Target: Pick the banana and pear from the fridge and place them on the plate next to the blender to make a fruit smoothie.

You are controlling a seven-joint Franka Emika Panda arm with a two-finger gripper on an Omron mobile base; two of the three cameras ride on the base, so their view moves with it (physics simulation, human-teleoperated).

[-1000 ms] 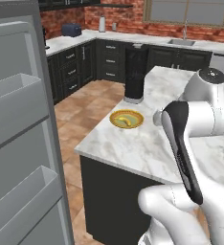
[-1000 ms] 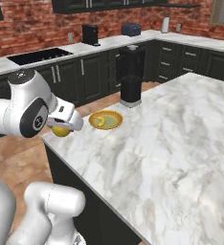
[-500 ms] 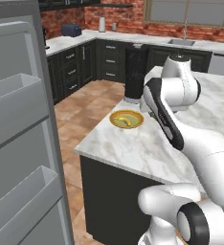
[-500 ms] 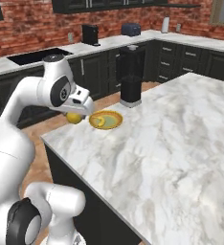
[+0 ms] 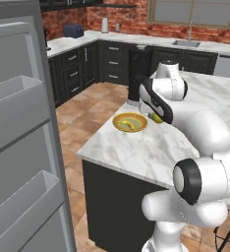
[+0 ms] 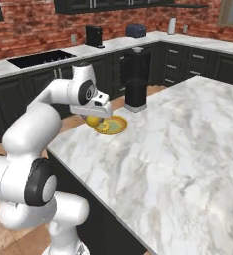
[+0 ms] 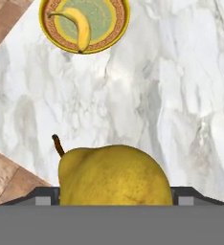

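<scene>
The gripper has the pear clamped between its fingers, closed down on the fruit's fat middle, and it hangs over the marble counter just short of the plate. From the hand camera the pear sits right up against the lens, stem poking out to one side, and the plate lies ahead of the fingers across a stretch of bare marble. The banana is in the plate already, lying curved across the green centre, off toward one side. In the right base view the pear shows as a yellow lump under the hand, right at the near rim of the plate, with the blender standing just beyond the plate.

How will this pear handle? I'd judge it light and firm, with a smooth, rounded skin that could slide in the fingers, and a plump body that will want to roll once set down. The hold across the widest part looks the right one; the narrow top gives less to grip. The plate's raised rim should stop it, but the free space is beside the banana, so it wants lowering there rather than dropping.

Writing or brands: none readable. The plate's rim carries a dark patterned band, no lettering.
</scene>
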